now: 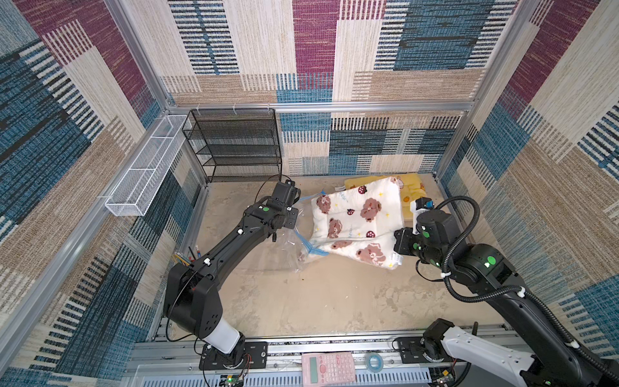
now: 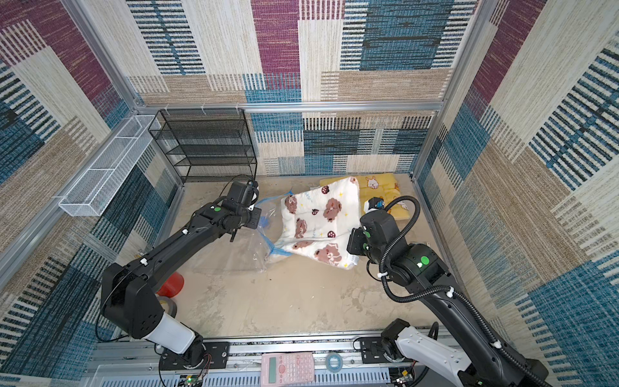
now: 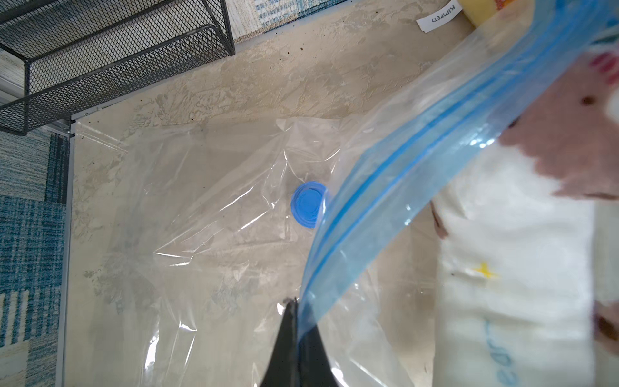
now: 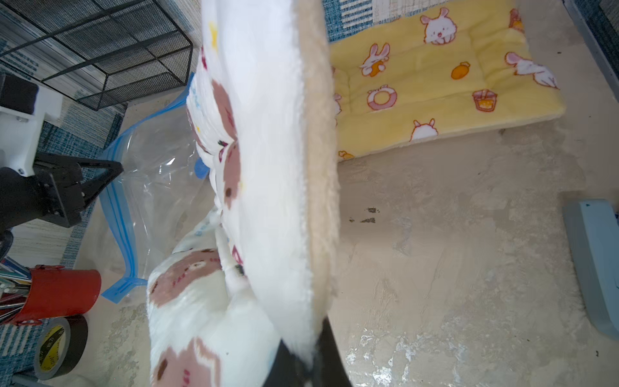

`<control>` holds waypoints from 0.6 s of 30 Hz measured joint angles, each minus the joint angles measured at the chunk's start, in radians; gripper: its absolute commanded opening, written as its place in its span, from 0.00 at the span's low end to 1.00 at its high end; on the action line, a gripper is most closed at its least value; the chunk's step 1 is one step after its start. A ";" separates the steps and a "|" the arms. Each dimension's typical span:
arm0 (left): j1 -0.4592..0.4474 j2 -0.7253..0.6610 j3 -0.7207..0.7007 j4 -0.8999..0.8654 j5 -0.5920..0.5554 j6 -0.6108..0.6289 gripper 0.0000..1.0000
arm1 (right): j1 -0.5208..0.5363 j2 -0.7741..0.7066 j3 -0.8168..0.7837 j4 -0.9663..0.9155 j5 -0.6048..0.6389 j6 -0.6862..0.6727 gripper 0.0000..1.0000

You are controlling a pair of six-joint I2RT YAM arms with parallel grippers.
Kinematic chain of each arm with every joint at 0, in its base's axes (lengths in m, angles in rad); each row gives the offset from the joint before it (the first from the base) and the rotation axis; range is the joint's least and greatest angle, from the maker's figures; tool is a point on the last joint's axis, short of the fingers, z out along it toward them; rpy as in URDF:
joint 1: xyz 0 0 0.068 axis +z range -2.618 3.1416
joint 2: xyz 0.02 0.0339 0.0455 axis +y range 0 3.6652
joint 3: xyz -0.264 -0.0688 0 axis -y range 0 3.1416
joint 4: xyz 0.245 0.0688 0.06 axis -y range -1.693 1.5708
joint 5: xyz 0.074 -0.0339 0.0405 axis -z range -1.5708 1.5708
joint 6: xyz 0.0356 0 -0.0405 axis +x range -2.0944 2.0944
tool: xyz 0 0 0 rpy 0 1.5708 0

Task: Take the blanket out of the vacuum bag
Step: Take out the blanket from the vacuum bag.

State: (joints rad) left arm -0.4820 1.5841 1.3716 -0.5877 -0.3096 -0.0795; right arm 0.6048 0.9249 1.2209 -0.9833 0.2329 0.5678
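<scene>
Two hands are each pinching something: the right hand (image 4: 302,356) is clenching the blanket's (image 1: 356,221) edge, the left hand (image 3: 293,303) is gripping the bag's (image 3: 207,214) blue zip strip (image 3: 385,187). The blanket is held up off the table (image 1: 301,301), mostly outside the bag (one end inside its mouth), a yellow pad (image 1: 413,189) behind.

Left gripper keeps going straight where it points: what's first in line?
Likely the clear film of the vacuum bag, near its blue valve cap; the left gripper is shut on the zip strip. Depth unclear.
</scene>
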 measured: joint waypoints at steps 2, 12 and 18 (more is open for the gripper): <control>0.000 0.002 0.000 0.000 0.001 0.000 0.00 | 0.000 -0.012 0.016 -0.002 -0.016 0.000 0.00; 0.000 0.011 0.005 -0.001 0.003 0.000 0.00 | 0.000 -0.021 0.146 0.030 -0.121 -0.002 0.00; 0.000 0.013 0.006 -0.003 0.003 0.000 0.00 | 0.000 0.006 0.269 0.010 -0.108 -0.027 0.00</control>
State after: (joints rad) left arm -0.4820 1.5970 1.3781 -0.5911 -0.3065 -0.0795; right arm 0.6048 0.9310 1.4895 -0.9737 0.1253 0.5411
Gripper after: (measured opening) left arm 0.051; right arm 0.059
